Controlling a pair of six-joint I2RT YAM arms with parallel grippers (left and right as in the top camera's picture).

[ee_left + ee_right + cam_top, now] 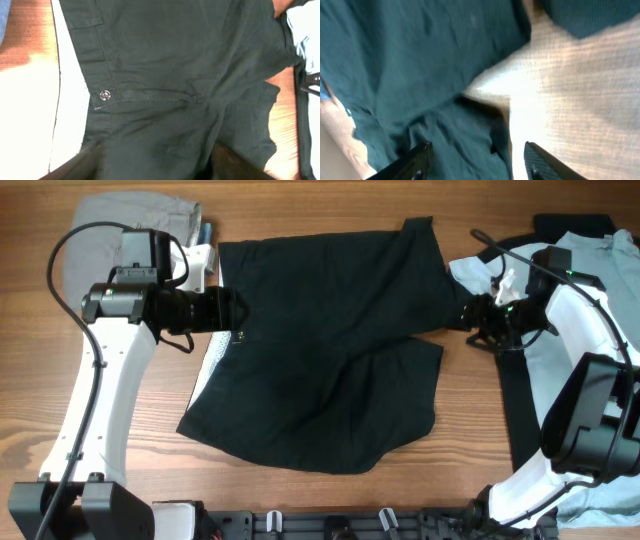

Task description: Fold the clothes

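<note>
Across the middle of the overhead frame, the black shorts (320, 350) lie spread on the wooden surface (470, 410), waistband toward the left and legs toward the right. I have the left hand (232, 310) at the waistband edge, just above a strip of white lining (210, 355). The right hand (462, 315) sits at the hem of the upper leg. A grey garment (150, 210) lies in the upper left corner, a pale blue garment (590, 270) at the right edge.

From the left wrist, the shorts (190, 75) fill nearly the whole frame, with a metal snap button (104, 94) on the waistband left of centre and the white lining (70, 110) running down beside it. My left hand (157, 165) is spread wide, its fingers (85, 162) dark at the bottom edge, black cloth lying between them.

From the right wrist, the picture is blurred and the cloth (420, 65) reads teal, covering the left and upper parts. My right hand (477, 162) is also spread apart: one finger (415, 160) over the fabric at lower left, the other over the bright bare surface (580, 90). A fold of the hem lies between them, ungripped.
</note>
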